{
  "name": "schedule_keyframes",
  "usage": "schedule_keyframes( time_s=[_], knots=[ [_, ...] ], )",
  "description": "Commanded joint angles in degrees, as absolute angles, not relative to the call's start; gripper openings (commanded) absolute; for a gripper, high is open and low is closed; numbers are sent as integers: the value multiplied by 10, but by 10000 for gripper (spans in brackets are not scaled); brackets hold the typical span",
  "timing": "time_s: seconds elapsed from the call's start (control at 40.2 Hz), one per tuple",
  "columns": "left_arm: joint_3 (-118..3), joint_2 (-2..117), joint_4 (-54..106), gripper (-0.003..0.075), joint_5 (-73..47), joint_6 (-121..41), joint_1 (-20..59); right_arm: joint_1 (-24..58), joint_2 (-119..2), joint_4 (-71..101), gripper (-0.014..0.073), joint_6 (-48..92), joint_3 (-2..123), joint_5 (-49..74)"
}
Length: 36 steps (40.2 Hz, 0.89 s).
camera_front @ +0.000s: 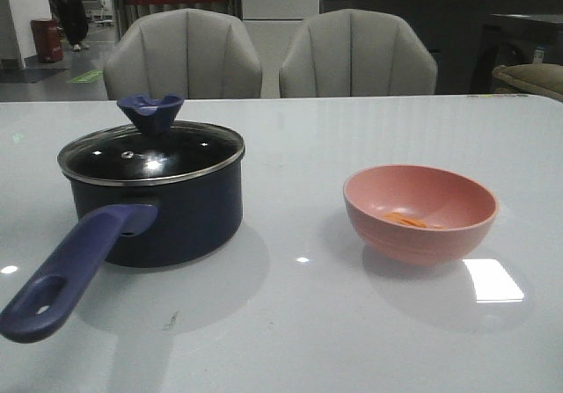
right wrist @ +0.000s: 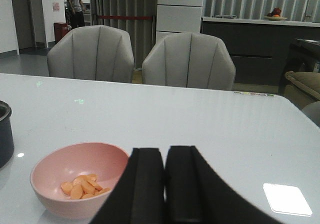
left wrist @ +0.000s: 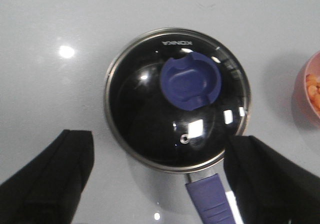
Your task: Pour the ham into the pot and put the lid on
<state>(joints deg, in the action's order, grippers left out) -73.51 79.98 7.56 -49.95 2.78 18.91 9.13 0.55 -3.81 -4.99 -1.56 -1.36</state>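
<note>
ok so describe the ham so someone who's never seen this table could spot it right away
On the white glossy table, look to the robot's right of the dark navy saucepan with the clear glass lid on it, to the round salmon-pink bowl. The ham is the small heap of small, chunky orange pieces in its bottom, the only loose food on the table.

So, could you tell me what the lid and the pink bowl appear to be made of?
The lid looks like clear glass with a shiny metal rim: it mirrors lamps and shows the dark pot beneath. Its blue knob looks like matte plastic or silicone. The bowl has a dull, even pink surface, probably plastic or a matte composite.
</note>
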Motion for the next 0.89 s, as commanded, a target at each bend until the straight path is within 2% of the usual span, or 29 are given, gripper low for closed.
schedule_keyframes(
  time_s=[0.0, 0.398, 0.87],
  knots=[
    [-795, 834, 47, 586, -500, 74, 223, 87, 18, -45, 162, -47, -12, -62],
    [-943, 986, -12, 586, -604, 146, 269, 87, 18, -45, 162, -47, -12, -62],
    [-990, 1044, -30, 586, -619, 188, 270, 87, 18, -45, 162, -47, -12, -62]
  ],
)
